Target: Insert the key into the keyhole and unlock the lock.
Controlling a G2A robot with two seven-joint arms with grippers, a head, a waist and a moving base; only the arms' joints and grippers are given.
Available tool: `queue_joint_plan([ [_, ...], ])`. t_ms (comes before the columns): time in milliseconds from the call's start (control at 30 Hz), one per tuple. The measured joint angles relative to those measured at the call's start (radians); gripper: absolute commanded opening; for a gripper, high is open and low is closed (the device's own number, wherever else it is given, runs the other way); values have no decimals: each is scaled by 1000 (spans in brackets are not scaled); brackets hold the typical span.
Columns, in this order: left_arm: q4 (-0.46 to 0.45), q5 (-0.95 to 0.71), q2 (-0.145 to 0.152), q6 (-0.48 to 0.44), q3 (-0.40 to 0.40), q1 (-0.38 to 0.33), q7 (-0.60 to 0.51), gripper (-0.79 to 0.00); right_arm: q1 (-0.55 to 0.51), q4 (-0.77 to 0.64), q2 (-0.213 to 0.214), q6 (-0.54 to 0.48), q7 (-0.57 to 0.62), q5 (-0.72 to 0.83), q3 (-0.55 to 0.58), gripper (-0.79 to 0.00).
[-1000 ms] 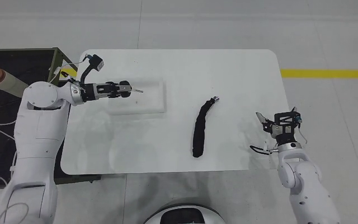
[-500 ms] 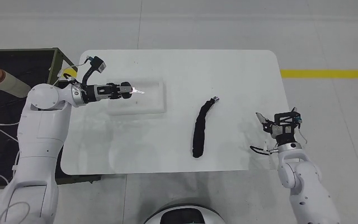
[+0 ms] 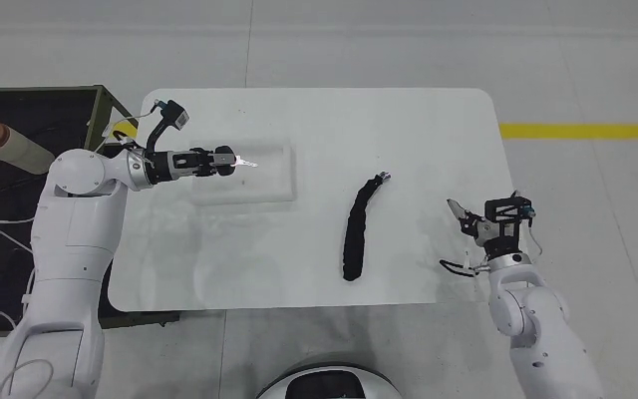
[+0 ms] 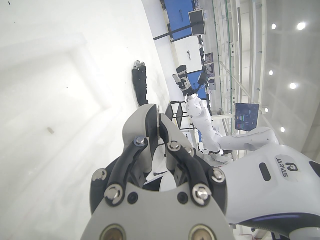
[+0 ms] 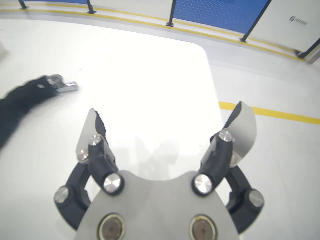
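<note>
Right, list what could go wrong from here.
1. The key is pinched only at the tips of the left gripper, so it may twist or slip when it meets the lock.
2. The lock lies loose on the table, apart from the open right gripper. Pushing the key in could just shove it away.
3. Its metal end is too small to tell which way the keyhole faces.

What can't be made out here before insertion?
- keyhole: too small in the top view on the lock metal tip; blurred in the right wrist view.
- key teeth: edge-on in the left wrist view, between the left gripper pads.
- lock body: cut off by the right wrist view's edge.
</note>
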Motion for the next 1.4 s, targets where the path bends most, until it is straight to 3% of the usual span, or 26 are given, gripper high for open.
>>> queue_joint_plan([
  [200,0,0,0,0,0,0,0,-785,139,-151,-25,122,383,177,-173,0],
  [367,0,0,0,0,0,0,0,-785,293,-128,-56,293,646,78,-363,0],
  [467,0,0,0,0,0,0,0,-785,363,-101,-76,362,727,16,-443,0],
  [500,0,0,0,0,0,0,0,-785,378,-92,-82,381,740,2,-460,-71],
  [533,0,0,0,0,0,0,0,-785,394,-80,-90,401,753,-8,-478,-74],
  [667,0,0,0,0,0,0,0,-785,438,-23,-114,431,775,-56,-527,-65],
  [800,0,0,0,0,0,0,0,-785,470,30,-140,444,768,-123,-571,-111],
  [900,0,0,0,0,0,0,0,-785,485,60,-160,458,767,-159,-589,-332],
  [967,0,0,0,0,0,0,0,-785,493,85,-173,476,776,-186,-596,-317],
  [1133,0,0,0,0,0,0,0,-785,521,157,-206,507,824,-228,-591,-431],
  [1267,0,0,0,0,0,0,0,-785,526,180,-228,491,834,-226,-578,-782],
  [1400,0,0,0,0,0,0,0,-785,509,171,-241,482,848,-266,-546,-785],
])
